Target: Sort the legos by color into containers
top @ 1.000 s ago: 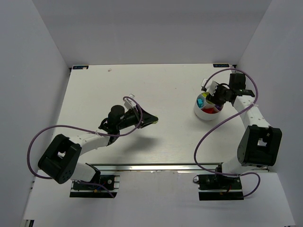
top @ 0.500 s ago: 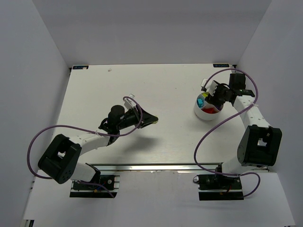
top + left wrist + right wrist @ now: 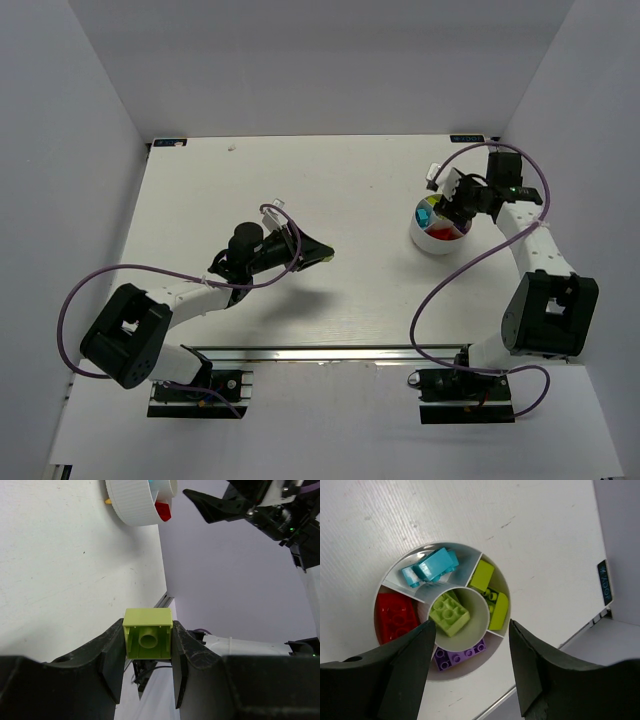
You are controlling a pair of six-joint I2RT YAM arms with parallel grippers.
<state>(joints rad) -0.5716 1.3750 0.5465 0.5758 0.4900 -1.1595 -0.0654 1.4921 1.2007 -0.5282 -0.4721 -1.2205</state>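
Observation:
My left gripper is shut on a lime lego brick, hollow underside towards the camera, held above the table's middle. The round white divided bowl stands at the right. My right gripper hangs open just above it, with nothing between its fingers. In the right wrist view the bowl holds cyan bricks in the top wedge and a red brick at the left. Purple bricks lie at the bottom and lime bricks at the right. A lime brick sits in the centre cup.
White walls close in the table on three sides. The left wrist view shows the bowl far ahead, with the right arm's fingers over it. Purple cables loop beside both arms. The metal rail runs along the near edge.
The right gripper's jaws have spread wider and its wrist has shifted slightly away from the bases. The left arm and its brick have not moved.

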